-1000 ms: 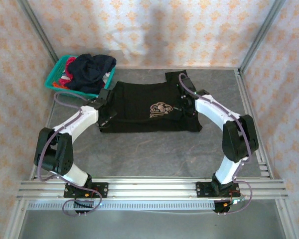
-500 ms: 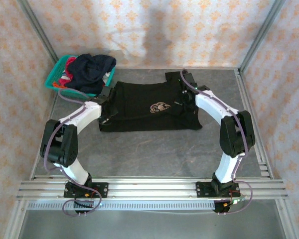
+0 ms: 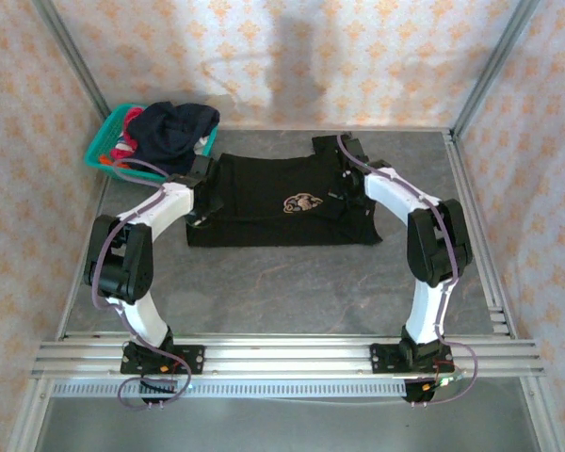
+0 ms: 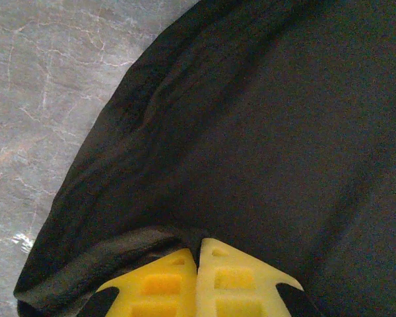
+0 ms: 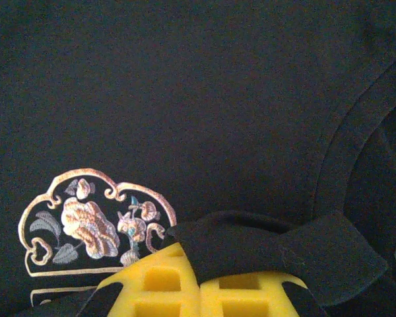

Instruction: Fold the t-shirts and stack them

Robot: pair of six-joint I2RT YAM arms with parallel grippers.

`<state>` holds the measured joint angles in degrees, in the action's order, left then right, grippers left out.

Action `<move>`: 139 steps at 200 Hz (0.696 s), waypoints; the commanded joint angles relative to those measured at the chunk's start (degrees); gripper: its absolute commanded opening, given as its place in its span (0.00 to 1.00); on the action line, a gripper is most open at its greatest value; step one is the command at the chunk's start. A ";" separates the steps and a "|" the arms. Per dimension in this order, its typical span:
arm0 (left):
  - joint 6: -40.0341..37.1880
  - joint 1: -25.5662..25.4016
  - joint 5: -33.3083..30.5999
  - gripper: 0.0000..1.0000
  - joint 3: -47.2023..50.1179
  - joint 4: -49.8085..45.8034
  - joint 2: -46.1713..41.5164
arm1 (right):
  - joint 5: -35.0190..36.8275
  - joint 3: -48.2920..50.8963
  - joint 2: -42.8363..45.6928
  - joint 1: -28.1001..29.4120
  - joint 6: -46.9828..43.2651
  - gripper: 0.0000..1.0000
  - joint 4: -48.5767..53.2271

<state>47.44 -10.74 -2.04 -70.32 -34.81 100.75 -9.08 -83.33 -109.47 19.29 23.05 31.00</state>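
While jaws pinch its edges, black t-shirt [image 3: 254,193] fronts open table [image 3: 292,287].

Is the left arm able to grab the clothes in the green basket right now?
Probably not yet. The left tool is shut on the black t-shirt. The basket sits close with nothing between, so it likely could after letting go.

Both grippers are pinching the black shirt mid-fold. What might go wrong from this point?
1. The left gripper grips just a thin edge of the black shirt, so it may slip out.
2. The cloth in the right gripper is bunched beside the emblem, so the fold may crease.
3. The left gripper works close to the basket, where a navy shirt overhangs and might snag.
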 commanded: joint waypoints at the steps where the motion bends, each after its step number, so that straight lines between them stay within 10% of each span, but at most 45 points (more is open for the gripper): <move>1: -1.30 0.64 -1.80 0.00 -1.42 -2.03 0.89 | -0.05 -2.65 -1.07 -0.39 -0.97 0.00 -0.08; 139: -1.56 1.07 -1.97 0.00 -2.83 -1.31 3.68 | -0.97 -4.63 -6.33 -2.02 -0.50 0.00 -1.30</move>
<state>46.41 -10.33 -2.00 -71.70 -35.16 102.65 -10.20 -86.21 -114.17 17.61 22.85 30.50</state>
